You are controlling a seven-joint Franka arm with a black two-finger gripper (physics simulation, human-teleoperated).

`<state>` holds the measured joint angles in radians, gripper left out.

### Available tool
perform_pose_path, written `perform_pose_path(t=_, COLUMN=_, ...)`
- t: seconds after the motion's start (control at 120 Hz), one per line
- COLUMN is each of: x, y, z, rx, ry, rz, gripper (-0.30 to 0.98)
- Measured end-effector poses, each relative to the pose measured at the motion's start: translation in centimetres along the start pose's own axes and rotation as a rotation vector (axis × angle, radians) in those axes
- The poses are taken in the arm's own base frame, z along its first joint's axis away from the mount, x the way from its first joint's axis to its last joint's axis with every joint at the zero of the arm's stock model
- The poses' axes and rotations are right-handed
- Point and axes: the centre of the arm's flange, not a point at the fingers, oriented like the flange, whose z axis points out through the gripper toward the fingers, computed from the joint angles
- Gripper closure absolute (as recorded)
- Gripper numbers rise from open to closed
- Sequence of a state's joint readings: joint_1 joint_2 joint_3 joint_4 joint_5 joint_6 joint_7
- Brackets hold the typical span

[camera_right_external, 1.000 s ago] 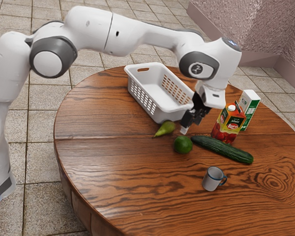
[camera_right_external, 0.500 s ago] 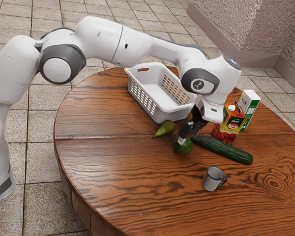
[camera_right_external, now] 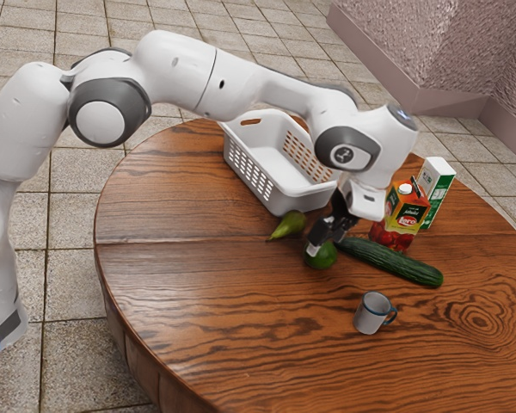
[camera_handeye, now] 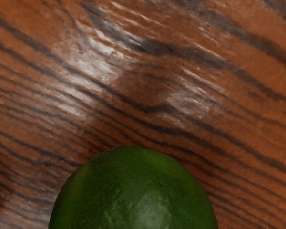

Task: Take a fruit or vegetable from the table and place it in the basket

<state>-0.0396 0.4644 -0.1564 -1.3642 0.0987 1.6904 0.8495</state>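
Gripper [camera_right_external: 319, 247]: right down at the round green fruit, honestly can't tell how far open it is or if it's got hold of anything
Round green fruit [camera_right_external: 325, 258]: on the table [camera_right_external: 206, 301], outside the basket
Basket [camera_right_external: 285, 200]: 11 o'clock from the fruit in the exterior view
Pear [camera_right_external: 289, 225]: between 10 and 11
Cucumber [camera_right_external: 391, 261]: roughly 3
Mug [camera_right_external: 371, 314]: between 4 and 5

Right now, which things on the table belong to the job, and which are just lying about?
For the job:
- green round fruit, at the gripper
- basket, the destination
- pear and cucumber, also eligible

Just lying about:
- mug
- red carton
- green-and-white carton
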Motion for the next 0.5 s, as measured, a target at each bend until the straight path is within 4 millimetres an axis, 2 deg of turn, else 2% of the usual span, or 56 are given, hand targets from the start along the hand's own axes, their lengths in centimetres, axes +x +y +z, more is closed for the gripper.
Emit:
perform_pose_path(t=0.375, x=0.5, y=-0.5, z=2.7, rx=-0.021, ry=-0.011, rz=0.014, gripper=0.00)
perform_pose_path(t=0.5, x=0.6, y=-0.6, z=2.9, rx=-0.020, ry=-0.009, rz=0.018, gripper=0.00)
